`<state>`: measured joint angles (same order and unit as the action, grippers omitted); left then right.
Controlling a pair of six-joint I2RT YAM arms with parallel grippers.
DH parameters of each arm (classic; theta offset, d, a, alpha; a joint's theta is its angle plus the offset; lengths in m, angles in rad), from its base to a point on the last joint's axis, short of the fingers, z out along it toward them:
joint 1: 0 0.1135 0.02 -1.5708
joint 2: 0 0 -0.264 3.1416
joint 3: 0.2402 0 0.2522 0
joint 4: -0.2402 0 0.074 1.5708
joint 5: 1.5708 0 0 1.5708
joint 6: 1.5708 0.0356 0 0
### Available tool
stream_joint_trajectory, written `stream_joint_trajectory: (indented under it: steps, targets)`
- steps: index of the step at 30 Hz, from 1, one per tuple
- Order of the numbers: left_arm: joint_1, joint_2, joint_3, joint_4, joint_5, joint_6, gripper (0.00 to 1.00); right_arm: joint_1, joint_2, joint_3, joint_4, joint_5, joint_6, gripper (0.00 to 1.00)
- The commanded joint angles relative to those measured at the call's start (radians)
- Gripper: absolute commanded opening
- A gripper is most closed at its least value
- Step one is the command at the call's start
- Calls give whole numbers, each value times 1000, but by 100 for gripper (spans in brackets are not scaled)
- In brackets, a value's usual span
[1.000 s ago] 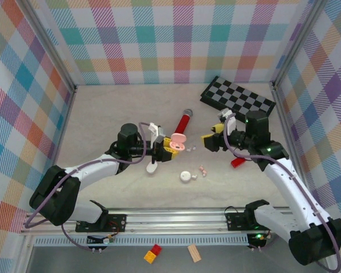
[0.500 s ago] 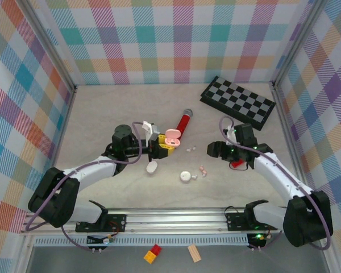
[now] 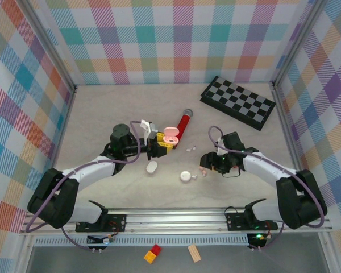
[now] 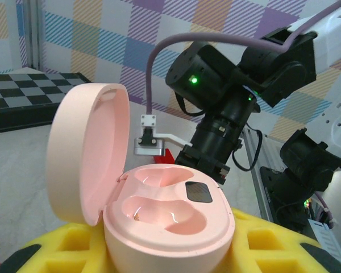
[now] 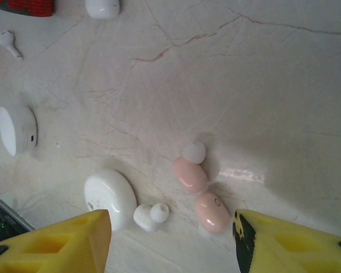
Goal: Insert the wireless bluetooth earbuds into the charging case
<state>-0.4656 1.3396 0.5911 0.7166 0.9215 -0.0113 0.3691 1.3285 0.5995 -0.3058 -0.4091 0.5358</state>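
Note:
My left gripper [image 3: 161,143] is shut on an open pink charging case [image 3: 171,135], held above the table. In the left wrist view the case [image 4: 170,219] sits between the yellow pads [image 4: 273,247], lid [image 4: 82,151] tipped back and both wells empty. My right gripper [image 3: 207,161] is low over two pink earbuds [image 3: 203,169]. In the right wrist view these buds [image 5: 190,174] [image 5: 212,211] lie side by side between and just ahead of the open yellow fingers [image 5: 65,242]. A white earbud [image 5: 149,216] lies beside them. More white earbuds [image 3: 189,149] lie near the table's middle.
Two shut white cases [image 3: 185,177] [image 3: 152,166] lie on the table, the nearer one [image 5: 109,198] close to the pink buds. A red microphone [image 3: 183,121] lies behind the pink case. A folded chessboard [image 3: 238,102] sits at the back right. Small blocks [image 3: 153,253] lie below the rail.
My right gripper has come down from beside the chessboard side to just over the pink earbuds. The left gripper lifted the pink case slightly and now holds still.

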Motion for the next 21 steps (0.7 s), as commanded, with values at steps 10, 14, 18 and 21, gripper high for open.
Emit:
stream_joint_trajectory:
  steps: [10, 14, 18, 21]
  targets:
    - [13, -38, -4, 20, 8, 12, 34, 17, 84, -17, 85, -69, 2, 57]
    - [15, -40, -5, 24, 5, 13, 34, 25, 64, -35, 86, -61, 3, 56]
    - [16, -37, -5, 31, 8, 8, 34, 25, 70, -48, 86, -58, -3, 57]
    - [16, -40, -5, 33, 10, 5, 34, 30, 72, -53, 87, -70, -3, 57]
